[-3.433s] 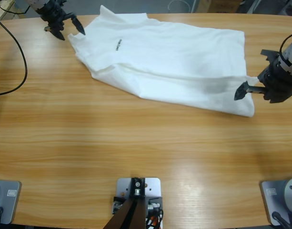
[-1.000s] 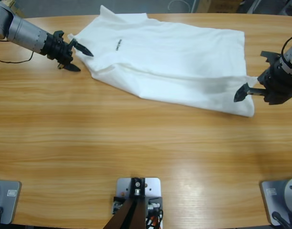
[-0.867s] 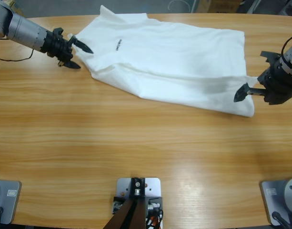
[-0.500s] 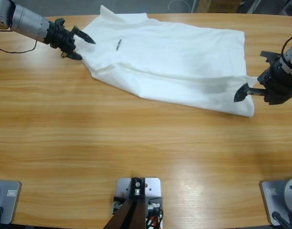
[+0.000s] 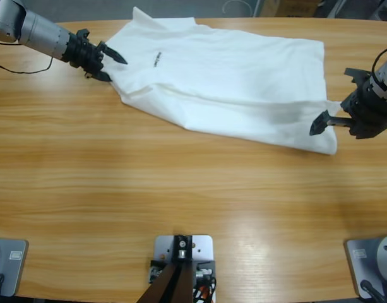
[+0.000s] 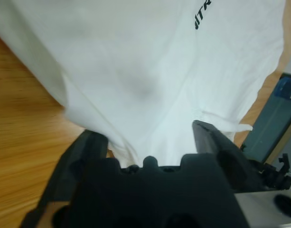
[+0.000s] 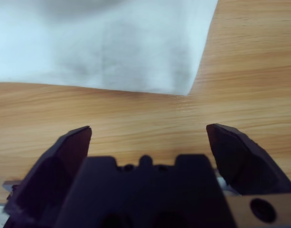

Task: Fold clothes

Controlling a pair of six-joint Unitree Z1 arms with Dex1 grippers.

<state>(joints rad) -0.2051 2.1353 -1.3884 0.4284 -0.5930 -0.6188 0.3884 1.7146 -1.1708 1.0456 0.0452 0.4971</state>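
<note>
Cloth is lying between the jaws of your left end effector [image 5: 110,65], which is sitting partly closed at the sleeve end of the white T-shirt [image 5: 225,76], gripping nothing yet. The shirt is spreading away from it across the far half of the worktop [image 5: 180,202], logo side up, rumpled along the near edge. Your right end effector [image 5: 335,101] is standing released, jaws wide, with the shirt's hem corner just ahead of it and one jaw tip overlapping the cloth in the high view. Before you are fully closing either side, you are wanting both jaws straddling a single fabric edge, low to the wood, so the pinch is catching all layers. Judging from the folded-under sleeve, a shallow bite is likely slipping.
</note>
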